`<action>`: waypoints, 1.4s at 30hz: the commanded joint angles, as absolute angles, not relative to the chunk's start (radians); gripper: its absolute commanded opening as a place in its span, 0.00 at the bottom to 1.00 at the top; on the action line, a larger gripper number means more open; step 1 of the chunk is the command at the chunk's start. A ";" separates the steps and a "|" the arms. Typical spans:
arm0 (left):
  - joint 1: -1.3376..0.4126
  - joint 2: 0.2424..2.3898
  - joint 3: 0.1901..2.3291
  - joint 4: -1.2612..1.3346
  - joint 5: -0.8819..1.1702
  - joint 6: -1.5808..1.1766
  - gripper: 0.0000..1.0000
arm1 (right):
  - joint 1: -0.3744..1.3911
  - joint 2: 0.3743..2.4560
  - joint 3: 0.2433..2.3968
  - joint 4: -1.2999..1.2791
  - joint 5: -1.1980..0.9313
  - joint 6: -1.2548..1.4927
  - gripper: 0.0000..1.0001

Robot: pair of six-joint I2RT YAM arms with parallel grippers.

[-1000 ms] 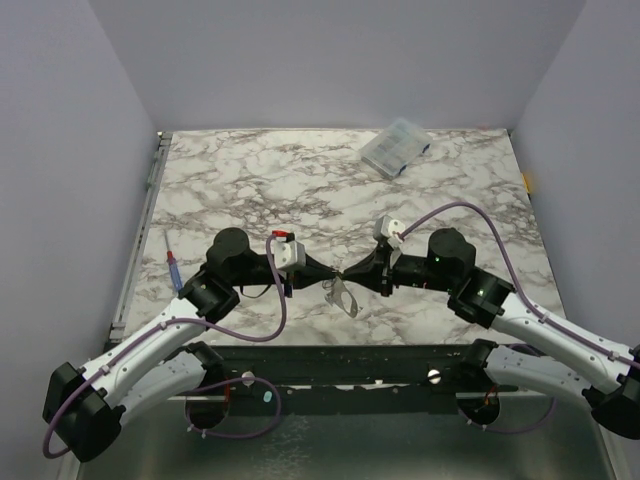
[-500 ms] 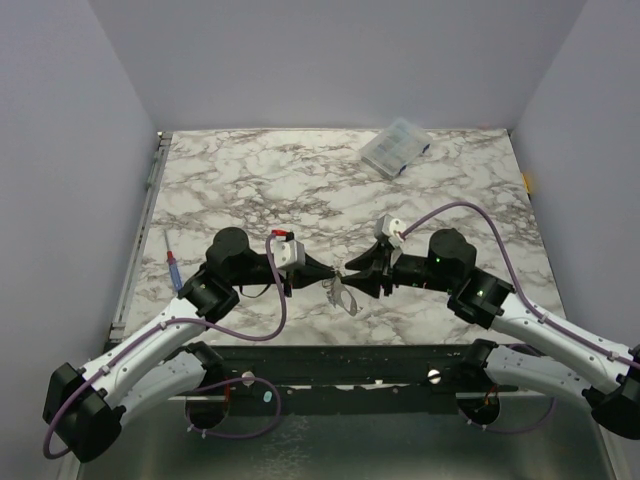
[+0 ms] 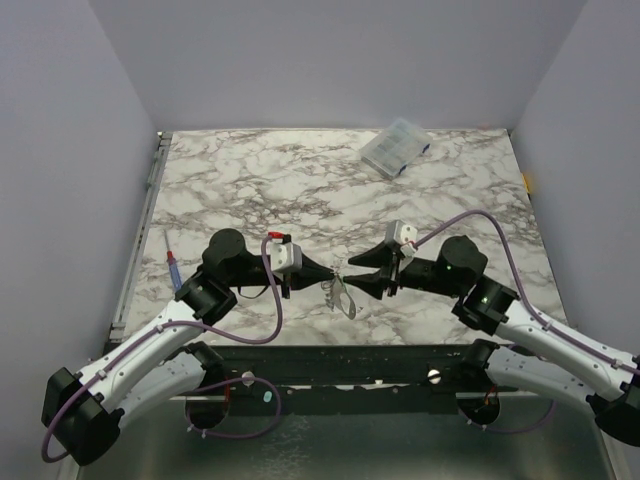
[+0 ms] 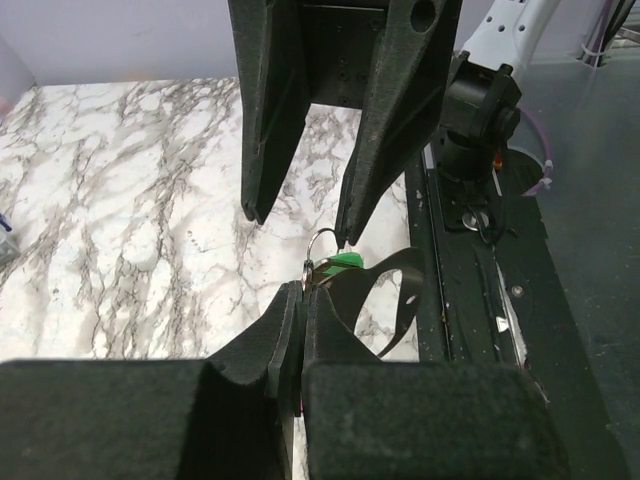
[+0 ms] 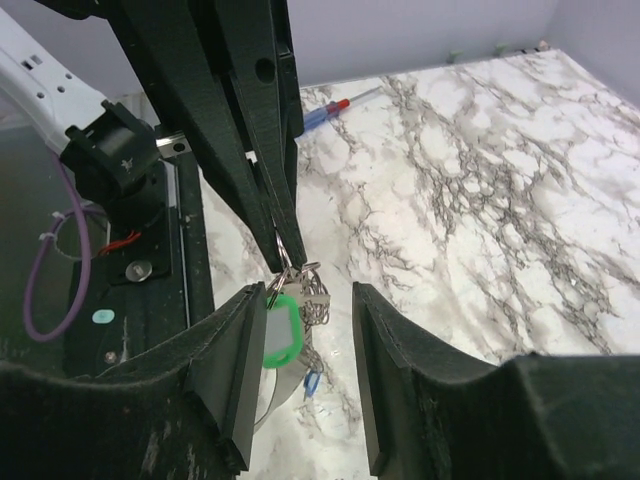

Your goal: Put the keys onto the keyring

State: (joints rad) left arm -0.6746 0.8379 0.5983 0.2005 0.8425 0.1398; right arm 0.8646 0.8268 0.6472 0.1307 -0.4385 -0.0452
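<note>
top view, you're looking at both arms meeting nose to nose at 6 o'clock on the marble table (image 3: 250, 180), close to the near edge.

left gripper (image 3: 333, 274): comes in from 9 o'clock, jaws closed tight. it pinches the keyring (image 3: 345, 298) at its top end. the pale band hangs off the tip toward 5 o'clock, above the table. in left wrist view a small wire loop and the green key (image 4: 345, 262) stick out just past the pinched tips. exact piece betw the pads is hidden.

right gripper (image 3: 352, 273): comes in from 3 o'clock, jaws parted and holding nothing. one finger sits at 12 and one at 6 of the left tip, so they bracket the bunch. in right wrist view the green head hangs betw the fingers, just beside the finger on that view's left. contact y/n: can't tell.

blue key (image 5: 312, 383): only a bit of blue shows, low in the bunch, under the silvery blades.

other items: clear compartment box (image 3: 395, 147) at 1 o'clock by the far edge. blue-and-red pen-like tool (image 3: 173, 268) at 8 o'clock on the table's left edge. both well apart from the grippers.
</note>
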 commanded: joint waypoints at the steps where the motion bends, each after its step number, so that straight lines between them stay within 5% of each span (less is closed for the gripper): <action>1: -0.676 0.831 0.620 0.234 0.881 0.143 0.00 | 0.868 0.853 0.673 0.184 -0.513 -0.088 0.49; 9: -0.676 0.828 0.618 0.232 0.873 0.147 0.00 | 0.868 0.928 0.709 0.154 -0.559 -0.100 0.45; 18: -0.676 0.814 0.618 0.232 0.877 0.149 0.00 | 0.868 0.941 0.707 0.168 -0.535 -0.113 0.27; 42: -0.675 0.809 0.618 0.232 0.906 0.144 0.00 | 0.857 0.940 0.724 0.198 -0.468 -0.024 0.27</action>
State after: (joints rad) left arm -0.6743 0.8253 0.5983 0.1993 0.8593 0.1402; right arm 0.8650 0.9257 0.6857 0.1806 -0.5045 -0.0498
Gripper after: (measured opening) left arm 0.017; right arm 0.265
